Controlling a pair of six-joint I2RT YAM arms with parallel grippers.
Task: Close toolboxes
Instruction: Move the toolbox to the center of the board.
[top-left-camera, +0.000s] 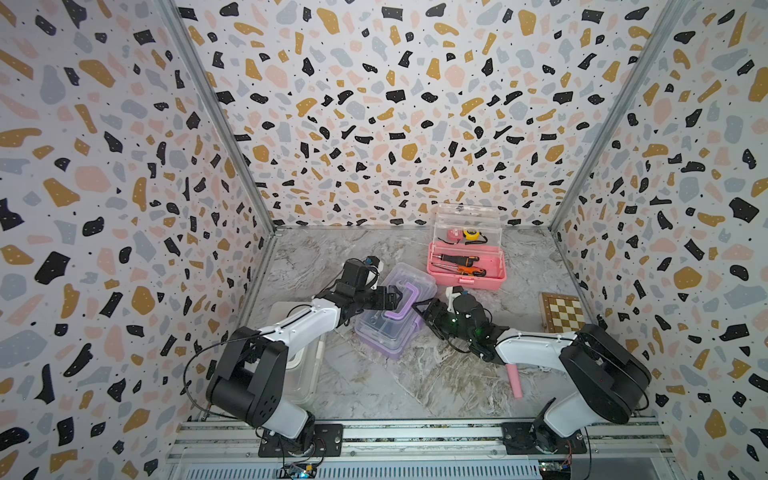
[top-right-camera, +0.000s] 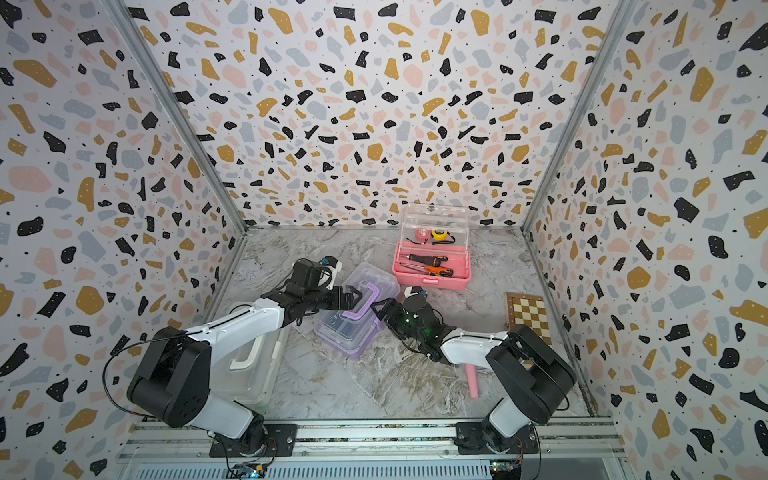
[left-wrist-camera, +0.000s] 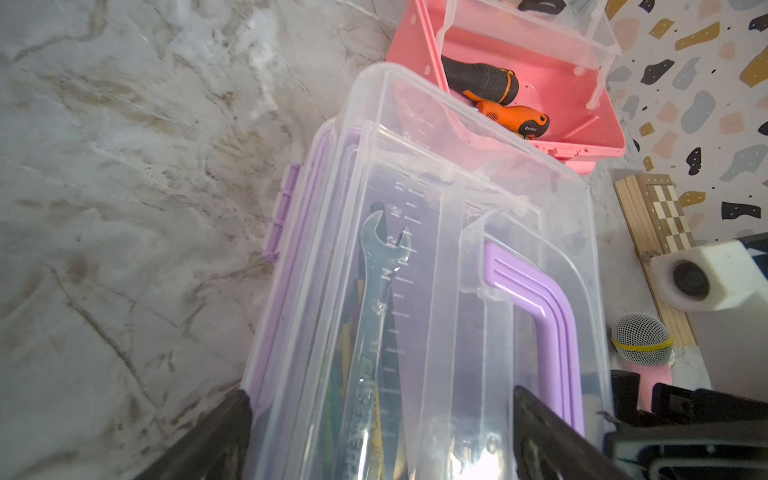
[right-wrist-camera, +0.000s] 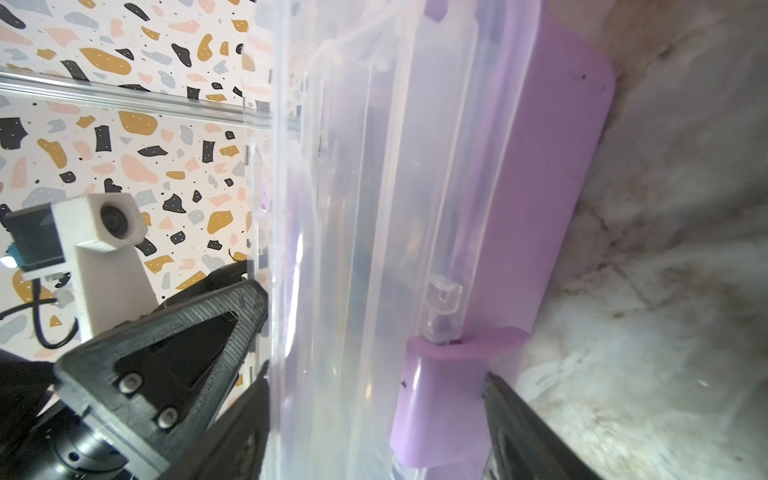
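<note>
The purple toolbox (top-left-camera: 390, 328) (top-right-camera: 353, 328) lies mid-table with its clear lid down and a wrench inside (left-wrist-camera: 378, 291). My left gripper (top-left-camera: 397, 297) (left-wrist-camera: 382, 395) hovers open over the lid beside the purple handle (left-wrist-camera: 552, 316). My right gripper (top-left-camera: 417, 309) (right-wrist-camera: 376, 382) clamps the box's right edge, one finger on the clear lid and the other against the purple latch (right-wrist-camera: 436, 395). The pink toolbox (top-left-camera: 465, 270) stands at the back with its lid upright and screwdrivers inside. The white toolbox (top-right-camera: 249, 365) sits at the front left under my left arm, lid down.
A pink toy microphone (top-left-camera: 514, 380) lies under my right arm. A brown checkered board (top-left-camera: 561, 311) rests by the right wall. Patterned walls close in the marble table (top-left-camera: 374, 386) on three sides.
</note>
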